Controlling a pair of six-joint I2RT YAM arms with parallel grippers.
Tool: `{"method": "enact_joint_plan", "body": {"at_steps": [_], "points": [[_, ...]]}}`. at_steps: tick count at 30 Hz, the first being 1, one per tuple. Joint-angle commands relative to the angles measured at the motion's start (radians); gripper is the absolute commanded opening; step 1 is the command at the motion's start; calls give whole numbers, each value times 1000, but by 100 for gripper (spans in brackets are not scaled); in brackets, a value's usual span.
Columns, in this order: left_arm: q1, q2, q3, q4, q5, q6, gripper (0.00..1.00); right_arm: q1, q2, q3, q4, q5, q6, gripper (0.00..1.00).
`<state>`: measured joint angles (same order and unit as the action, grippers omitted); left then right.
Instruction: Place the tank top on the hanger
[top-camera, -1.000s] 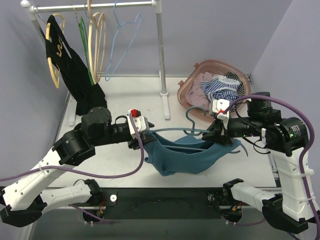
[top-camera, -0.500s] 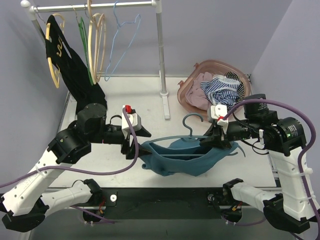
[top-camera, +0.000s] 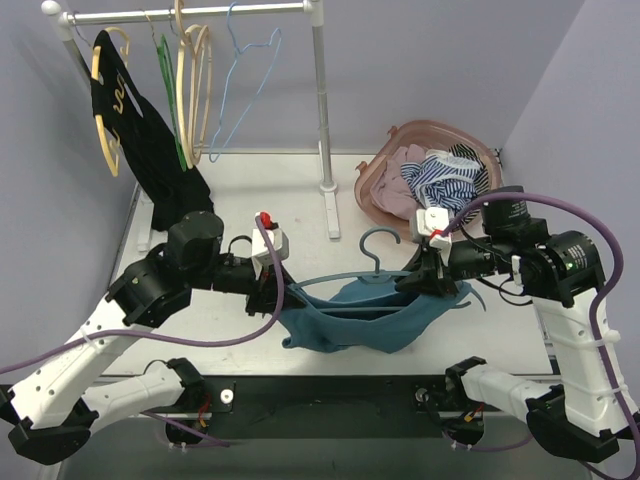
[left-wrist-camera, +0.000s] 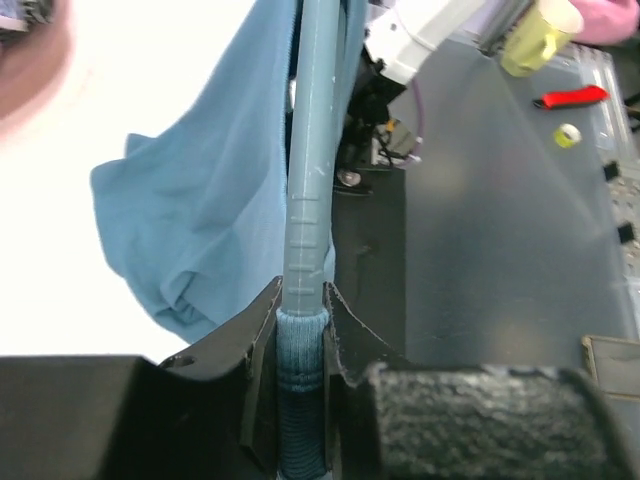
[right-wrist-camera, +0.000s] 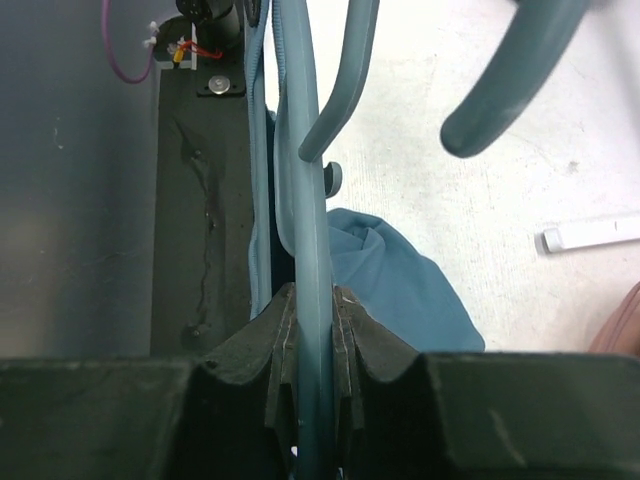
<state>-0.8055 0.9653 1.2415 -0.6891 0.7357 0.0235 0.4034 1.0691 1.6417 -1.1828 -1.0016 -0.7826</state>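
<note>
The dark teal hanger (top-camera: 345, 277) is held level above the table between both grippers, with its hook (top-camera: 376, 243) pointing to the far side. The teal-blue tank top (top-camera: 350, 322) hangs from it in a sagging bunch. My left gripper (top-camera: 272, 291) is shut on the hanger's left end. In the left wrist view the gripper (left-wrist-camera: 303, 335) pinches a ribbed hem of the tank top (left-wrist-camera: 190, 225) wrapped over the hanger arm (left-wrist-camera: 305, 190). My right gripper (top-camera: 425, 281) is shut on the bare right arm of the hanger (right-wrist-camera: 308, 200). In the right wrist view this gripper (right-wrist-camera: 312, 310) has cloth (right-wrist-camera: 400, 285) beside it.
A clothes rail (top-camera: 200, 12) stands at the back left on a post (top-camera: 325, 120). It carries a black garment (top-camera: 135, 120), a green hanger (top-camera: 170, 95), wooden hangers (top-camera: 195, 70) and a pale blue wire hanger (top-camera: 242, 75). A pink basket (top-camera: 375, 180) with striped cloth (top-camera: 450, 175) sits at the back right.
The left gripper has come down and toward the near edge with the hanger. The left one swung left, then back right. The tank top hangs lower and more bunched.
</note>
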Motion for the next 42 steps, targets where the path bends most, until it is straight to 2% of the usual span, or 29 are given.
{"method": "enact_joint_plan", "body": {"at_steps": [1,3,4,6,9,18,23,26,31,35,39,42], "points": [[8,-112,-46,-50,-209,-48,0,-21,-11,-14,98,-48,141,28],[8,-154,-71,-50,-254,-80,0,-55,-9,-14,153,-54,227,45],[8,-166,-92,-49,-295,-88,0,-69,-8,-11,204,-61,309,60],[9,-201,-114,-44,-347,-118,0,-113,0,10,271,-81,386,76],[9,-247,-148,-40,-458,-157,0,-162,5,29,340,-72,505,82],[22,-387,-310,0,-857,-328,0,-230,-77,-109,413,78,577,84],[51,-431,-372,40,-1094,-408,0,-261,-130,-180,462,93,609,84],[89,-447,-405,62,-1179,-465,0,-279,-158,-224,494,92,628,84],[213,-406,-476,127,-1156,-525,0,-294,-190,-272,538,84,658,84],[403,-375,-540,203,-1084,-548,0,-299,-204,-293,551,80,657,84],[690,-321,-557,289,-926,-528,0,-302,-222,-319,555,74,640,84],[834,-263,-530,356,-810,-470,0,-311,-241,-348,568,61,631,84]]}}
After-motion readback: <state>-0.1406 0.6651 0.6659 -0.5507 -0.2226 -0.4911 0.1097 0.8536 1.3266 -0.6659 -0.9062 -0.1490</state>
